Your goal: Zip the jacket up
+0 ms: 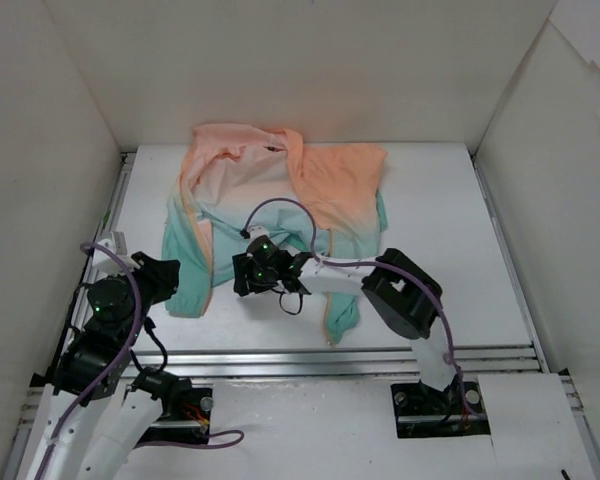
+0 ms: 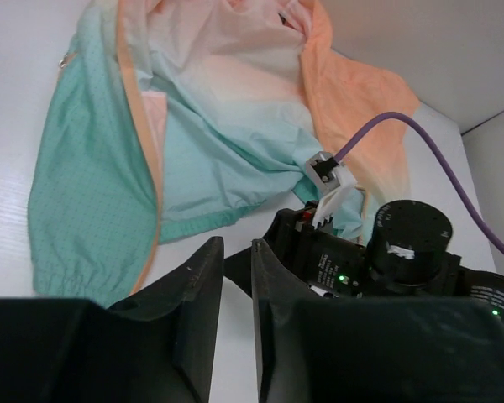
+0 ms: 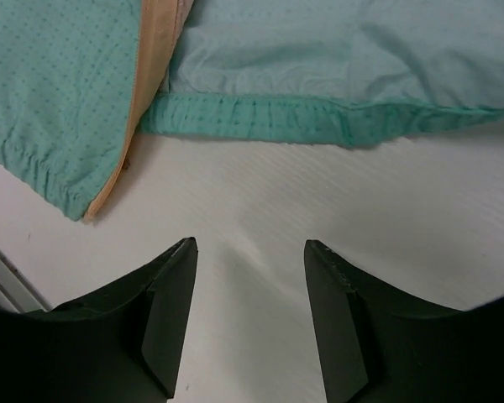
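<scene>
Peach-to-mint thin fabric jacket unzipped, crumpled by white worktop far edge, right fingers apart, empty, near hem, left fingers narrow, empty

My right arm hides the jacket's lower middle from above. My right wrist view cuts it off past the hem. The slider on the zipper edge is too small to tell.

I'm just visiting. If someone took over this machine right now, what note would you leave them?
Left pincer: narrowly open, empty, off the jacket.
Right pincer: open, empty, over bare table just short of the teal hem.
Jacket: spread on the table, front open, orange zipper edges apart.
Done: nothing zipped.
Left: bring the edges together at the hem, zip up.
</scene>
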